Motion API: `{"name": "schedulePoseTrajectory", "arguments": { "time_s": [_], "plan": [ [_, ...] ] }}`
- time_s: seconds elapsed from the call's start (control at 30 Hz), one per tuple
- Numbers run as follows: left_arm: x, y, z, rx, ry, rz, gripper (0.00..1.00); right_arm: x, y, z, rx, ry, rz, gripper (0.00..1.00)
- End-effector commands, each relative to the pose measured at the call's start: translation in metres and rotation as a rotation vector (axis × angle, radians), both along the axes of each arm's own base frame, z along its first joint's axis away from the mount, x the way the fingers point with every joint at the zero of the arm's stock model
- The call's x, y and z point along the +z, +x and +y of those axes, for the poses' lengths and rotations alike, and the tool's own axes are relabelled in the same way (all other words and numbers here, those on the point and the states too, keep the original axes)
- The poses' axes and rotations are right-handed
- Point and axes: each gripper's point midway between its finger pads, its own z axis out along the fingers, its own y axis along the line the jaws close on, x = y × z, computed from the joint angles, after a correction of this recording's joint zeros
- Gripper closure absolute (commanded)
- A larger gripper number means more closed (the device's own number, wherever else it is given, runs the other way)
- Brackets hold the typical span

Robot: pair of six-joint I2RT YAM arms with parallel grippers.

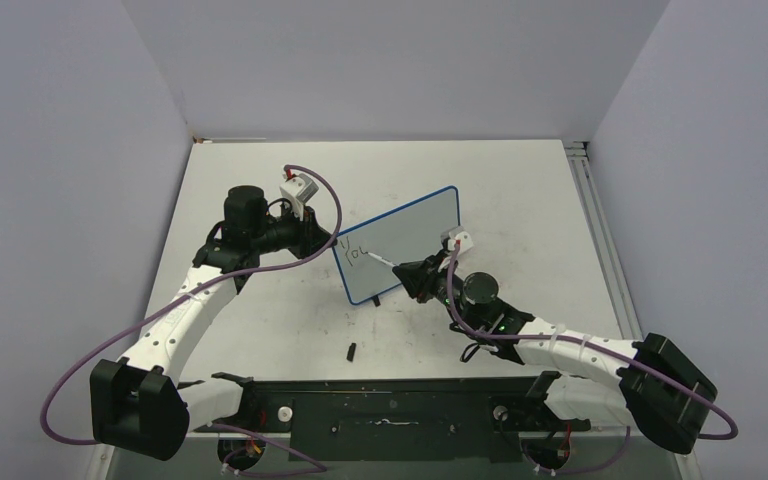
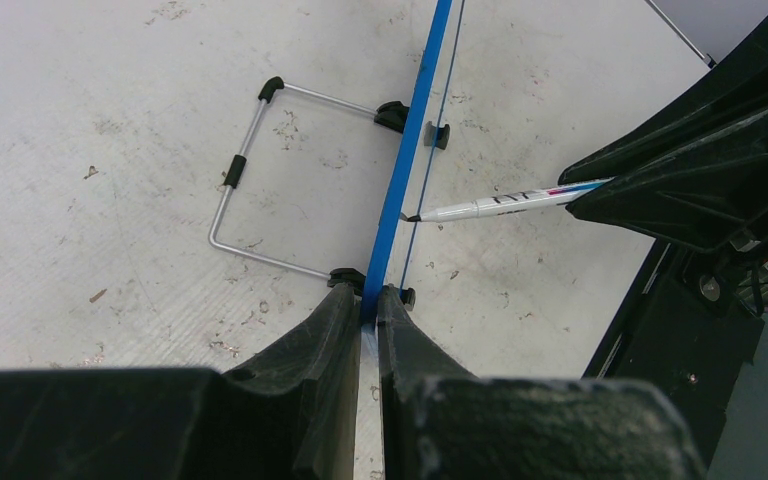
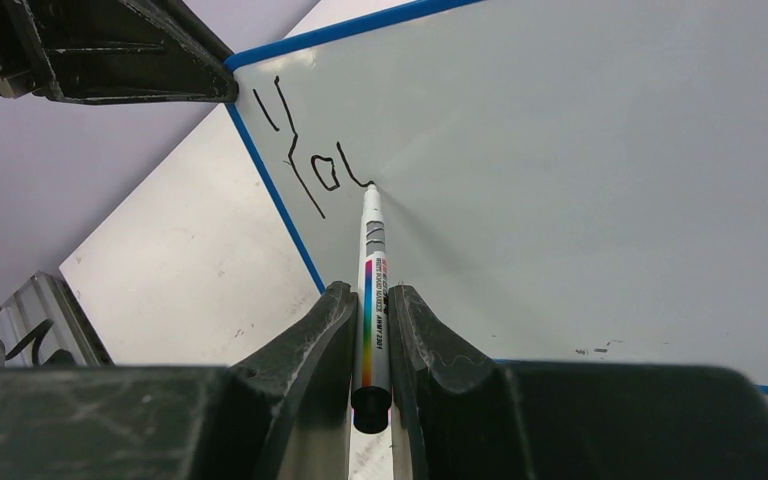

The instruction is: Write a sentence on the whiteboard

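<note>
Our right gripper (image 3: 370,292) clamps the slim white marker (image 3: 372,240); our left gripper (image 2: 367,298) pinches the glossy whiteboard (image 3: 580,170) by its thin blue rim.

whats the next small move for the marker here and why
Probably sweep the marker tip up to finish the half-drawn third letter. The tip rests on the whiteboard where the sentence reads "Yo" plus an open curve; the right tool grips the marker and the left tool clamps the board's edge.

White scuffed table (image 1: 290,320); whiteboard (image 1: 410,235) propped on it by wire stand (image 2: 222,205); small black piece (image 1: 352,351) lying near front edge.
</note>
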Motion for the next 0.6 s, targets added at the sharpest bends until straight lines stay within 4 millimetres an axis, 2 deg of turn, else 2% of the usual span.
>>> {"name": "schedulePoseTrajectory", "arguments": {
  "time_s": [0.0, 0.4, 0.57],
  "plan": [
    [0.005, -0.003, -0.003, -0.021, -0.018, -0.002, 1.0, 0.022, 0.009, -0.008, -0.054, 0.038, -0.055, 0.95],
    [0.006, -0.003, -0.003, -0.022, -0.019, -0.004, 1.0, 0.05, 0.015, -0.002, -0.052, 0.071, -0.119, 0.95],
    [0.007, -0.003, -0.003, -0.022, -0.02, -0.005, 1.0, 0.056, 0.016, -0.002, -0.055, 0.08, -0.13, 0.95]
  ]
}}
